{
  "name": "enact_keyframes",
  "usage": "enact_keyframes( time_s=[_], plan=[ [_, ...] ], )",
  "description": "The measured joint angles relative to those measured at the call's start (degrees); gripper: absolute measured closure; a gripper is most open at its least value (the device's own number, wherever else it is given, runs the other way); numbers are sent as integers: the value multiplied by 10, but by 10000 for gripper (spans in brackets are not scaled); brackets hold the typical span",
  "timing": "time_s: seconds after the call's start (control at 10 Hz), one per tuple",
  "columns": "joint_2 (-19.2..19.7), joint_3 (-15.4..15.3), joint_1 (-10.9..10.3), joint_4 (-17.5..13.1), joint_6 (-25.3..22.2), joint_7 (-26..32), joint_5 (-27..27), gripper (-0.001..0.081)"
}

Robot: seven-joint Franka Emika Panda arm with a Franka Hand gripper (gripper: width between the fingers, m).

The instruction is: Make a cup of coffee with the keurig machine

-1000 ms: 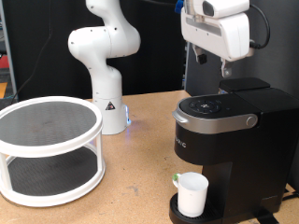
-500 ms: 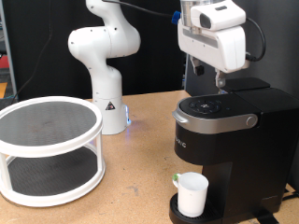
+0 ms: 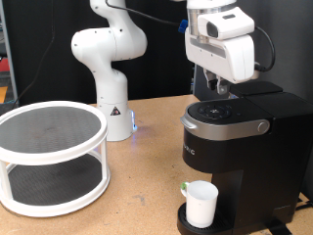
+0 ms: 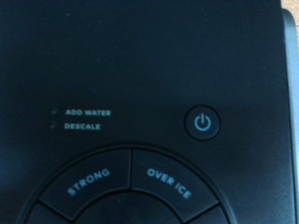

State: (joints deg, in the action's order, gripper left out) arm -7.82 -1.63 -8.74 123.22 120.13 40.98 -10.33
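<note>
Keurig machine [image 3: 240, 157] stands at the right of the exterior view, tall, black and boxy, with its lid down. It looks heavy and stiff, so it should stay in place when a button on top is pushed; it is a thing to press, not to lift. The wrist view shows only its dark top panel, with the power button [image 4: 204, 123] and the labels "strong" and "over ice" very near the camera.

The gripper [image 3: 222, 86] hangs just above the lid, in the upper right of the exterior view. Whether its fingers are apart or together cannot be told, and nothing is seen between them.

The cup [image 3: 201, 204] sits on the round drip base under the spout, at the lower right. It looks light, hard and breakable, with a small handle for taking hold. Only the upper part of its inside is visible. A white two-level round rack [image 3: 51, 157] stands at the left, with nothing visible on its shelves.
</note>
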Motion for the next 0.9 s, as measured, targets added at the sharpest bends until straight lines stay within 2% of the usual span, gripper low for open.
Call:
enact_keyframes(
  time_s=[0.1,0.2,0.3,0.9],
  plan=[
    [0,0,0,4,7,-2,3,587],
    [0,0,0,7,13,-3,7,748],
    [0,0,0,11,18,-4,9,788],
    [6,0,0,31,45,-9,23,805]
  ],
)
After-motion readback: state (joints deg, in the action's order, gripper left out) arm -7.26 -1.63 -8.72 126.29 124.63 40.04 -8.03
